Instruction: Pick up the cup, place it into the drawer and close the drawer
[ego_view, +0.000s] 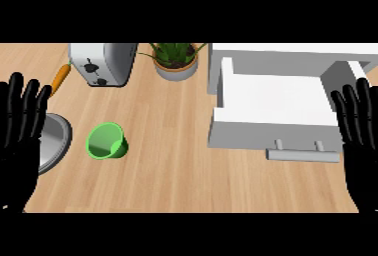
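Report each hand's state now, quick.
Left hand: open, fingers straight up, holding nothing, resting at the left edge.
Right hand: open, fingers straight up, holding nothing, at the right edge beside the open drawer.

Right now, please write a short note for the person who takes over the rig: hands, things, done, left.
Left hand: open, resting at the view's left edge, holding nothing.
Right hand: open, resting at the right edge, holding nothing.
Green cup: on the counter, left of the drawer, untouched.
Drawer: pulled open.
Done: nothing yet.
To do: grasp the cup, put it into the drawer, close it.
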